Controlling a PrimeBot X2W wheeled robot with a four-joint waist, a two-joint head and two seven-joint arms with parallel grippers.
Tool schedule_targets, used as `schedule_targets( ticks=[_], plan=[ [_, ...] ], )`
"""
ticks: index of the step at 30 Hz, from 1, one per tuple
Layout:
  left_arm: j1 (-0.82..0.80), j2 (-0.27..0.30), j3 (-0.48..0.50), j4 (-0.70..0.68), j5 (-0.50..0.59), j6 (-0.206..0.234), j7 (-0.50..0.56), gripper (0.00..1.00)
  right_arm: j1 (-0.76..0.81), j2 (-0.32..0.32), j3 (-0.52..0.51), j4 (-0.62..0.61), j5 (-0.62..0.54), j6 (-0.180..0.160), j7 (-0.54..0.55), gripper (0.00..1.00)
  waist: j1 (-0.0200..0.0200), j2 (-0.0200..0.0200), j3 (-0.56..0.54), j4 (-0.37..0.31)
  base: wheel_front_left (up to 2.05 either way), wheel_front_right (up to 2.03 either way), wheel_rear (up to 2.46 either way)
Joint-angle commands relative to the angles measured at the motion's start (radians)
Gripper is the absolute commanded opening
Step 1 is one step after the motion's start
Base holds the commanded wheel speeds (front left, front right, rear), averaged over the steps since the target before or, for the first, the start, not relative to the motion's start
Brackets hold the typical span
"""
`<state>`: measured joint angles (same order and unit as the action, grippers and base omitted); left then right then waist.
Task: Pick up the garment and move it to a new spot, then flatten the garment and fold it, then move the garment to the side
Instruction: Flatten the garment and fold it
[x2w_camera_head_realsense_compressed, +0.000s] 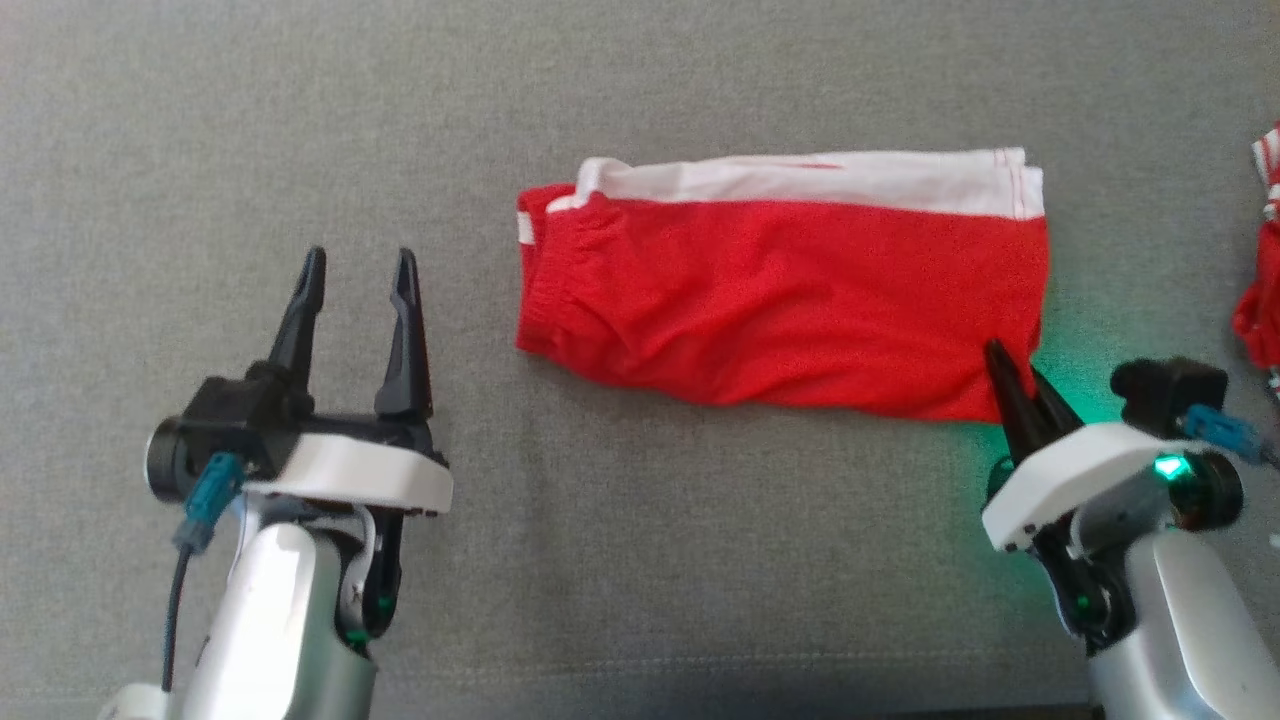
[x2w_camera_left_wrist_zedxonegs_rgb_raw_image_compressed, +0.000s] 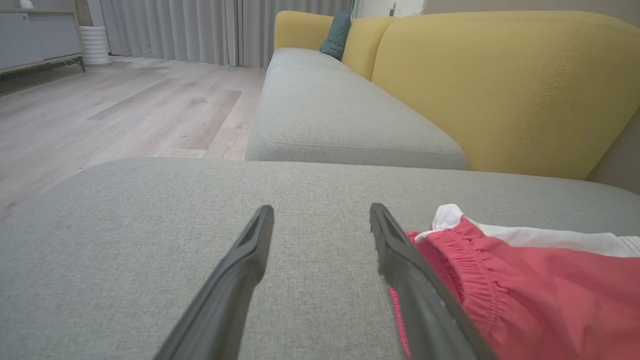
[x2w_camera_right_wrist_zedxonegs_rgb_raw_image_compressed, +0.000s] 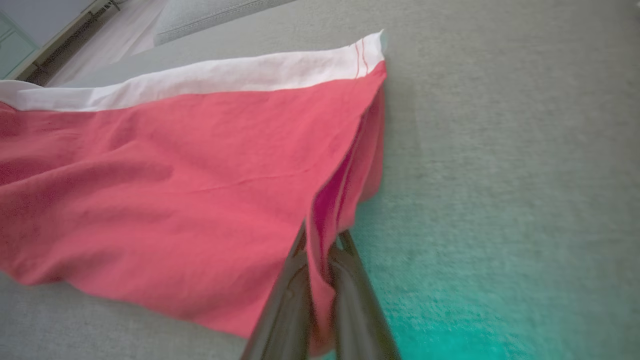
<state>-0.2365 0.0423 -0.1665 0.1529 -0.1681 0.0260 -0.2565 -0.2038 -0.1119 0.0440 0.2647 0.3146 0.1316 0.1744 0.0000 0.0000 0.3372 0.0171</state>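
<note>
Seemingly already folded, the red fabric shorts with a white side band (x2w_camera_head_realsense_compressed: 780, 310) lie flat on the grey woven sofa cushion (x2w_camera_head_realsense_compressed: 640, 560). The right gripper (x2w_camera_head_realsense_compressed: 1010, 360) is pinched on their near right corner. The left gripper (x2w_camera_head_realsense_compressed: 360, 257), fingers apart, sits clear of the waistband end. Sliding them aside would go best low and slow, keeping the fold intact and stopping short of the other red-and-white cloth (x2w_camera_head_realsense_compressed: 1262, 290).

Left end effector (x2w_camera_head_realsense_compressed: 360, 256) wide, right (x2w_camera_head_realsense_compressed: 1010, 362) pinched

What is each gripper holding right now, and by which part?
The right gripper pinches the red shorts by the near corner of their leg end; the left gripper is open, holding nothing.
</note>
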Motion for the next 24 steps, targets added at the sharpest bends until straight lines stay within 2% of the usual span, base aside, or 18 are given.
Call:
schedule_targets(
  ticks=[1, 9, 12, 18, 19, 24],
  plan=[
    [0.003, 0.011, 0.035, -0.03, 0.008, -0.002, -0.005, 1.0, 0.013, 0.001, 0.001, -0.034, -0.013, -0.001, -0.007, 0.0, 0.0, 0.0, -0.02, -0.008, 0.0, 0.0, 0.0],
    [0.02, 0.01, 0.012, -0.02, 0.002, -0.006, -0.005, 1.0, 0.015, -0.004, -0.029, -0.017, -0.026, -0.001, 0.002, 0.0, 0.0, 0.0, -0.046, 0.001, 0.0, 0.0, 0.0],
    [0.022, 0.01, 0.004, -0.017, -0.001, -0.006, -0.005, 1.0, -0.011, -0.004, -0.002, -0.042, -0.038, -0.001, 0.015, 0.0, 0.0, 0.0, -0.057, 0.005, 0.0, 0.0, 0.0],
    [0.026, 0.009, -0.003, -0.017, -0.007, -0.004, -0.005, 1.0, -0.129, 0.006, 0.173, -0.149, -0.046, -0.001, 0.074, 0.0, 0.0, 0.0, -0.075, 0.011, 0.0, 0.0, 0.0],
    [0.026, 0.009, -0.003, -0.017, -0.007, -0.004, -0.005, 1.0, -0.129, 0.006, 0.173, -0.149, -0.046, -0.001, 0.074, 0.0, 0.0, 0.0, -0.075, 0.011, 0.0, 0.0, 0.0],
    [0.017, 0.009, -0.012, -0.017, -0.016, -0.003, -0.005, 1.0, -0.236, 0.035, 0.339, -0.145, -0.008, -0.001, 0.088, 0.0, 0.0, 0.0, -0.072, 0.037, 0.0, 0.0, 0.0]
  ],
)
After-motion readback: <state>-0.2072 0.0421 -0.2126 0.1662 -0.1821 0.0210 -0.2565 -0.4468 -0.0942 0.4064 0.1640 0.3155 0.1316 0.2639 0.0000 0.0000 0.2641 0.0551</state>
